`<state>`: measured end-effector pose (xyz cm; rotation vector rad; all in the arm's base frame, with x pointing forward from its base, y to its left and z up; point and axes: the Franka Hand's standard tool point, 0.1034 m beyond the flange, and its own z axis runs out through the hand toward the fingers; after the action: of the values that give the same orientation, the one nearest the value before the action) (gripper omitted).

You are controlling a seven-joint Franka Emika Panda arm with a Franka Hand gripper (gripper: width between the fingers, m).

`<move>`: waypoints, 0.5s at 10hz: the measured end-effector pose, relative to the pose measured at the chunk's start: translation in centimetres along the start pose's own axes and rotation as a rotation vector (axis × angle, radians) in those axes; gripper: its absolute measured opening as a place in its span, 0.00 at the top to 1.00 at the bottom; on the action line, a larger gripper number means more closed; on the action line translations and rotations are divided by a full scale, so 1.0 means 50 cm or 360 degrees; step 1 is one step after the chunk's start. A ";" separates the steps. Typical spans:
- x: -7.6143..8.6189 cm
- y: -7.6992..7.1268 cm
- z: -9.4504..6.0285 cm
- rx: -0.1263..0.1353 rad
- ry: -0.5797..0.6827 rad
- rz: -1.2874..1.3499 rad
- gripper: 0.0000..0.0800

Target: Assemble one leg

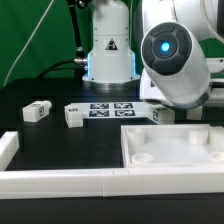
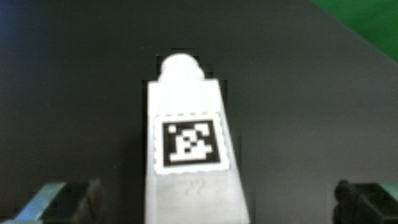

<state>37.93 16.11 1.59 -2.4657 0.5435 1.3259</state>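
Between spread fingers [image 2: 50,203] of gripper [image 2: 210,204], leg [image 2: 187,110] lies untouched, black table [image 2: 71,100] showing ea. side.

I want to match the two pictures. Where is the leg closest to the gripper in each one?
Exterior view: the leg peeks out, partly hidden, under the arm toward the exterior view's right, just beyond the white panel; it is probably the same one.
Wrist view: the leg fills the middle, tag facing the camera, inside the open gripper.
Shared landmark: the black table under it.
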 end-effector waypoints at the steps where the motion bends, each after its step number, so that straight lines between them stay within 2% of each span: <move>1: 0.000 0.003 0.009 -0.0007 -0.0007 0.0003 0.19; 5: -0.007 0.019 0.032 -0.0021 -0.0037 0.0020 0.19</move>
<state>36.15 16.03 0.97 -2.4577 0.5471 1.3656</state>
